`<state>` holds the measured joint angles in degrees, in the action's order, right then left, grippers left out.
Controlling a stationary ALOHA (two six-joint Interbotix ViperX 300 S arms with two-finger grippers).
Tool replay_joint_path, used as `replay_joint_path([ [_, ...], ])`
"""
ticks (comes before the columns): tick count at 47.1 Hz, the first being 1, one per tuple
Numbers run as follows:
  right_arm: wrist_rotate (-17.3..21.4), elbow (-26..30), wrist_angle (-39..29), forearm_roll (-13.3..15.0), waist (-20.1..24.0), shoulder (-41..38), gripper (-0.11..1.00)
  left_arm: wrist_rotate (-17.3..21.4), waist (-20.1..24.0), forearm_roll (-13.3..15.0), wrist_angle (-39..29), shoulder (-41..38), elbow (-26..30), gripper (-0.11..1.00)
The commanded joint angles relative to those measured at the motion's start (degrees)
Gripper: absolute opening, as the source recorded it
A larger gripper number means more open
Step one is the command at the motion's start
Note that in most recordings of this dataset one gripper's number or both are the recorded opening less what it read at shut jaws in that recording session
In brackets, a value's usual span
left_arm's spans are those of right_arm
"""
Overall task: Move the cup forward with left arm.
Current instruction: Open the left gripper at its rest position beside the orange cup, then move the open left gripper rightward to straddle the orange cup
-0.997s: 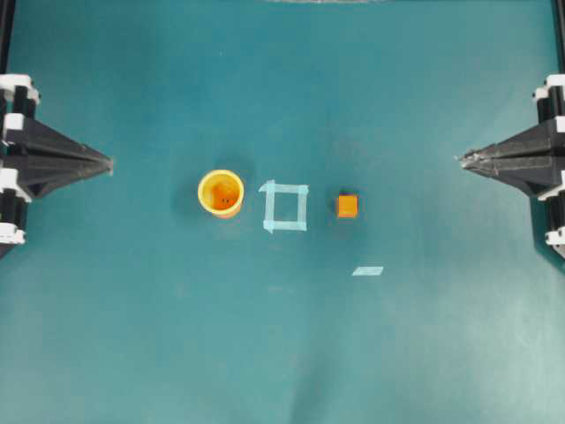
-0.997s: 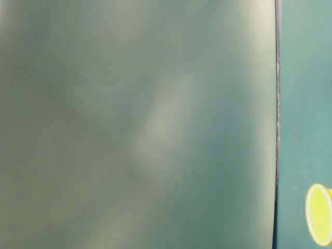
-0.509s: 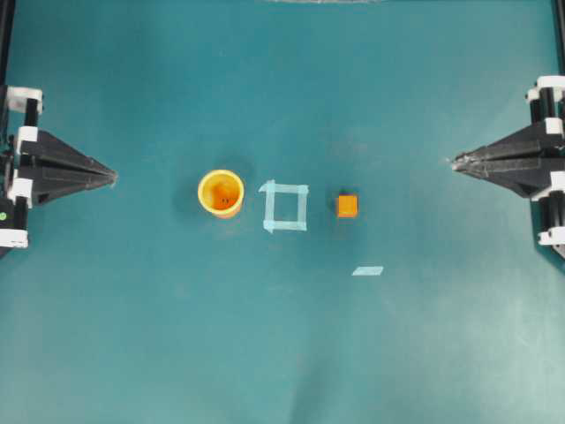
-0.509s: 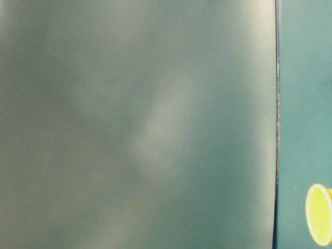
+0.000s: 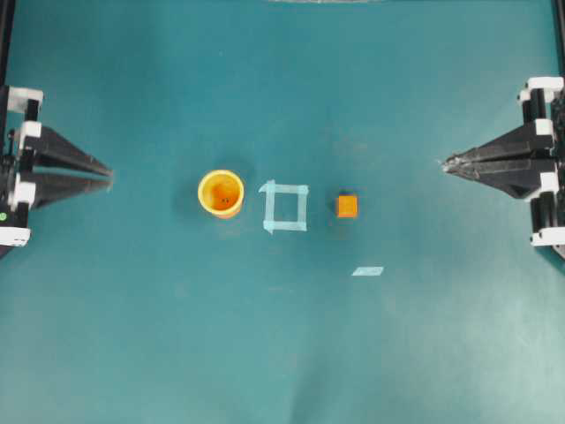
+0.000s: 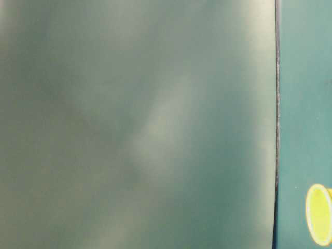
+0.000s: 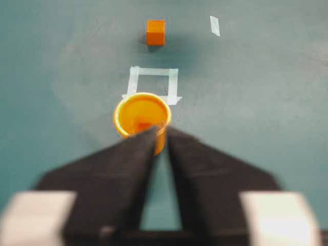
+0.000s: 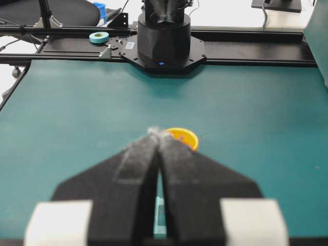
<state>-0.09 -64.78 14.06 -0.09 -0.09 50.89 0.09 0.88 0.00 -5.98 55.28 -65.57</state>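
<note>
From the left wrist view, the left hand [image 7: 161, 134] is sitting nearest the lens, its two dark fingers parted a little and grasping nothing, with a narrow wedge of worktop [image 7: 266, 102] showing between them. Straight beyond the tips, on the hand's own centre line, the cup [image 7: 142, 119] is standing upright with its mouth facing up. Hand and cup are well apart in the overhead view, though the wrist view makes them look close.

Taking the cup as the landmark: the left hand [image 5: 106, 173] is lying to its left in the overhead view and slightly higher in the picture, so the approach line is running almost dead straight along the fingers' long axis. Just past the cup on the far side, the tape square [image 5: 285, 206] is lying flat on the worktop, close to the cup but not touching it. Beyond that square the orange cube [image 5: 347, 206] is sitting apart, and a loose tape strip [image 5: 367, 270] is lying further off to one side.

Farthest from the cup, the right hand [image 5: 446, 163] is resting with its fingers pressed together, holding nothing. The left hand is the nearer of the two, and I judge the coming move to be a straight reach towards the cup.
</note>
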Motion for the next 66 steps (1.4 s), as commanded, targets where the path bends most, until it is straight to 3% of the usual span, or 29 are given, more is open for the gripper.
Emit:
replay_joint_path([
  [1,0.1,1.8,0.5,0.0,0.0,-0.2,0.0,0.2,0.3,-0.2,-0.1,-0.5,1.3,0.3],
  [8,0.1,1.8,0.5,0.0,0.0,-0.3,0.0,-0.3,0.3,-0.3,-0.1,-2.3,1.1,0.71],
  [12,0.0,1.8,0.5,0.0,0.0,-0.2,0.0,-0.2,0.3,-0.3,0.2,-4.7,1.1,0.85],
  [21,0.0,2.1,0.5,0.0,0.0,-0.3,0.0,1.3,0.3,-0.5,3.2,-14.6,1.7,0.76],
  [36,0.1,2.5,0.2,0.0,0.0,-0.1,0.0,7.6,1.6,-0.7,21.8,-30.8,2.4,0.77],
  [48,0.1,2.8,0.2,0.1,0.0,0.1,0.0,7.0,4.0,-0.5,28.7,-38.3,1.8,0.77],
  [66,0.1,3.1,0.2,0.1,0.0,0.1,0.0,3.0,3.8,-0.4,28.9,-44.4,2.4,0.8],
])
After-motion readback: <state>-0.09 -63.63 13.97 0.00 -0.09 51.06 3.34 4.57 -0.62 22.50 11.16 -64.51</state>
